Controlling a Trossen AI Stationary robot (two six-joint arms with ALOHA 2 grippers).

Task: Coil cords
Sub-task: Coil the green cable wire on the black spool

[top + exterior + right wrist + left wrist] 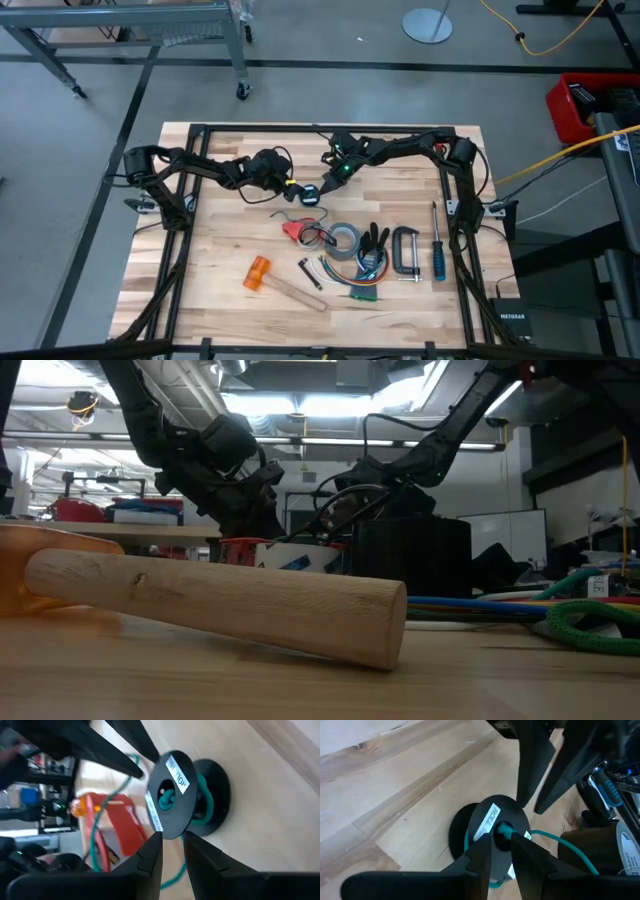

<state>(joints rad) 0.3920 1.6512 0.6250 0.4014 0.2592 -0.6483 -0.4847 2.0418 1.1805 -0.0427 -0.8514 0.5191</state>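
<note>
**A:** Where's your cord right now?

**B:** On the table (220, 300), far side of centre, between the two arms. It's the teal cord (570, 847), and part of it is wound on a small black spool (310, 196). The tool clutter lies well apart, nearer the front edge.

**A:** Why are both arms crowded on it?

**B:** My reading is that you're splitting the work, one arm steadying and one feeding. The right gripper (173, 842) has its tips at the rim of the spool's upper flange, and the spool sits with that flange facing up. The left gripper (504, 845) sits at that rim too, near the hub, where a teal knot of cord pokes out. I can't tell whether it has actually caught anything.

**A:** How does the cord itself look?

**B:** Thin, bright teal and limp. A few loose turns sit between the flanges, not tight. A free tail runs off the spool, across the wood and toward the tools. A white label is on the upper flange. Expect that slack to slip if you turn without tension.
</note>
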